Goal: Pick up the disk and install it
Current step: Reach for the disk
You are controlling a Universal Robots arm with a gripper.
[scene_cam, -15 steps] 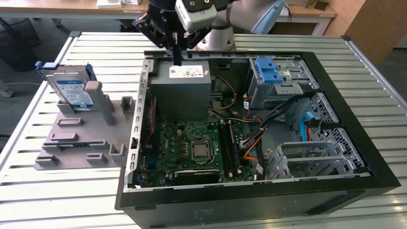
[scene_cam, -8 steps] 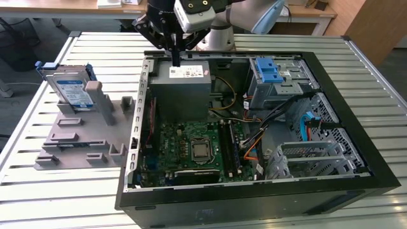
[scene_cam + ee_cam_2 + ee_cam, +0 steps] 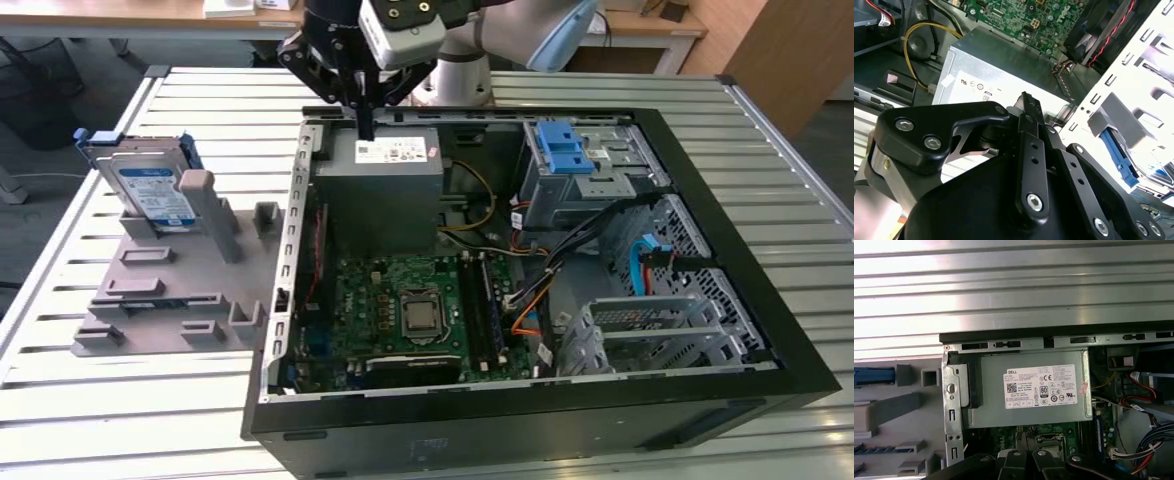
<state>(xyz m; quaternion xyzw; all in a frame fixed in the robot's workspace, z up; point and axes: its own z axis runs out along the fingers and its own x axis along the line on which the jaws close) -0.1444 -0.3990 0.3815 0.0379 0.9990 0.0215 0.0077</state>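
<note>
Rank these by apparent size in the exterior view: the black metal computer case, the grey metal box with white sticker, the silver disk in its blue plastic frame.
1. black metal computer case
2. grey metal box with white sticker
3. silver disk in blue plastic frame, somewhat smaller

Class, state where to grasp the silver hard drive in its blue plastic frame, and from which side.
Likely the upper edge of the silver hard drive, pinched across its flat faces from above: it stands on edge in the grey rack, top exposed.
</note>
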